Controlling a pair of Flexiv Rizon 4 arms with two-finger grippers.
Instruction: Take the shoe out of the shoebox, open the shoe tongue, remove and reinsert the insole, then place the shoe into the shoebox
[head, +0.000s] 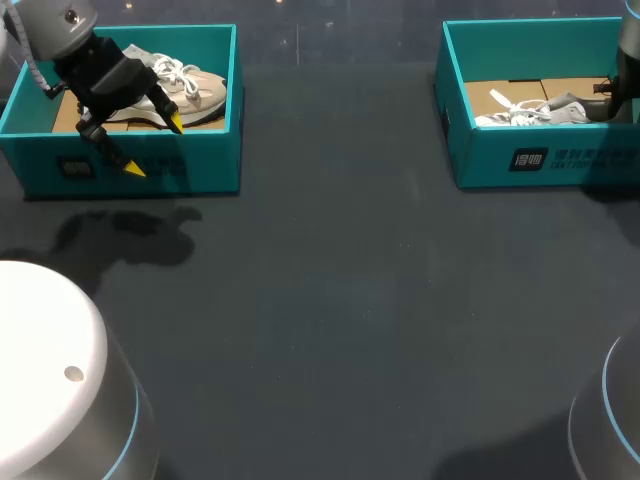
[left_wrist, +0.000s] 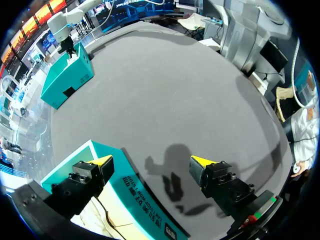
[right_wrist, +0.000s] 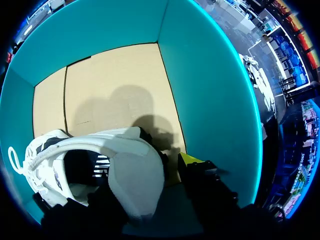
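Observation:
A white and grey shoe (head: 530, 110) lies on the cardboard floor of the right teal shoebox (head: 480, 160). In the right wrist view its heel (right_wrist: 135, 180) sits between the fingers of my right gripper (right_wrist: 145, 187). The yellow-tipped finger (right_wrist: 191, 160) stands a little off the heel, and the other finger is hidden behind the shoe. My left gripper (head: 154, 145) hangs wide open over the front wall of the left teal shoebox (head: 200, 165), which holds a beige shoe (head: 195, 90). One of its fingertips (left_wrist: 102, 161) is above the box and the other is above the table.
The dark grey table (head: 350, 300) stretches between the two boxes. White robot bases stand at the near left (head: 50, 380) and near right (head: 610, 420) corners. The right shoebox (left_wrist: 67, 75) shows far ahead of the left gripper (left_wrist: 150, 162).

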